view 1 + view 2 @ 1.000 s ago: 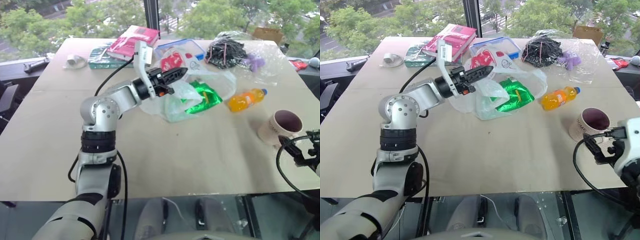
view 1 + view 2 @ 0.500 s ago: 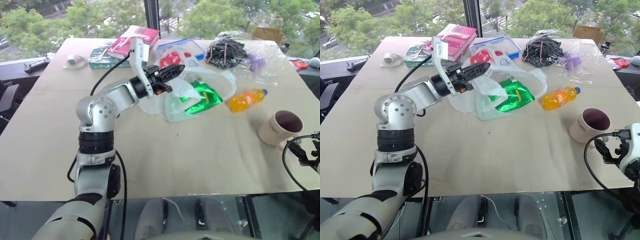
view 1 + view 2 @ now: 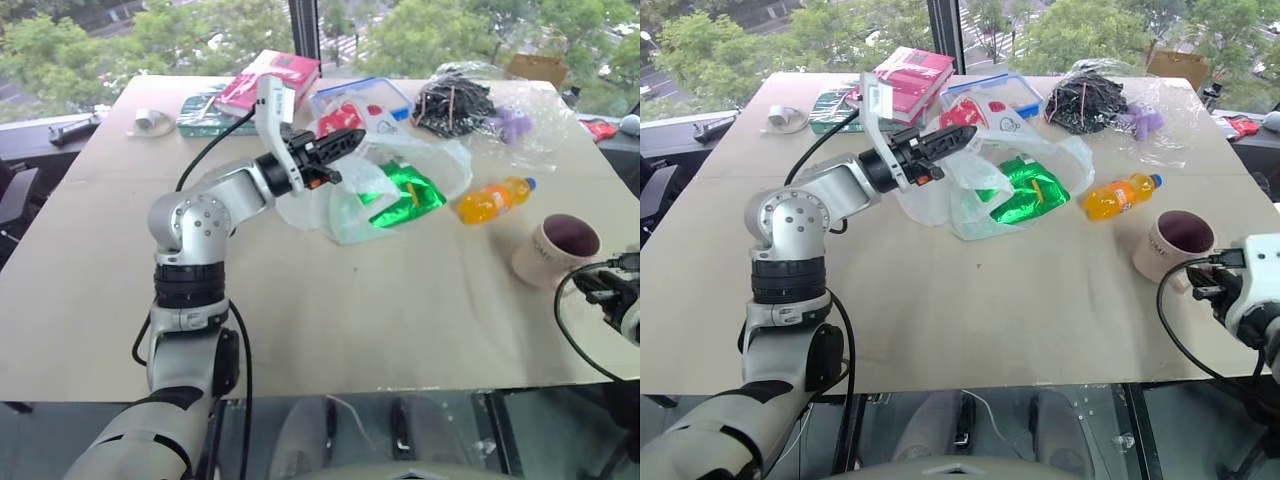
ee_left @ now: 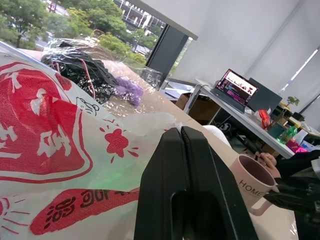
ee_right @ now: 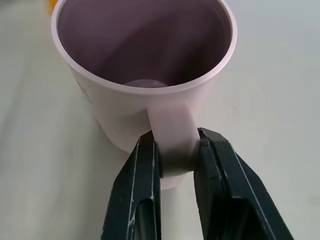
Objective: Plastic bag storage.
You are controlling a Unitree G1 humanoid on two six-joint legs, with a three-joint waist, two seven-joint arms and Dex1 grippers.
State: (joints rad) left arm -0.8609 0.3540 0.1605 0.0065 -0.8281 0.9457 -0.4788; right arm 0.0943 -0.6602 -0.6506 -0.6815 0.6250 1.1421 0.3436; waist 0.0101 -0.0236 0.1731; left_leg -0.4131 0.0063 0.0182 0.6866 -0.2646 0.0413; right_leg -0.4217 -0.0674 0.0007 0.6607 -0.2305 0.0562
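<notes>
— Two end effectors: what are they on?
— My left end effector (image 3: 345,142) pinches the thin crinkled plastic bag (image 3: 395,165) mid-table (image 3: 300,300); the right (image 5: 175,150) clamps the smooth mug's (image 5: 145,75) handle.

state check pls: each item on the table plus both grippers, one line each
plastic bag: crumpled, pinched and lifted
left gripper: shut on the bag
green snack packet: lying in the bag's open mouth
orange bottle: on its side, capped
mug: upright, empty
right gripper: shut on the mug's handle
</notes>
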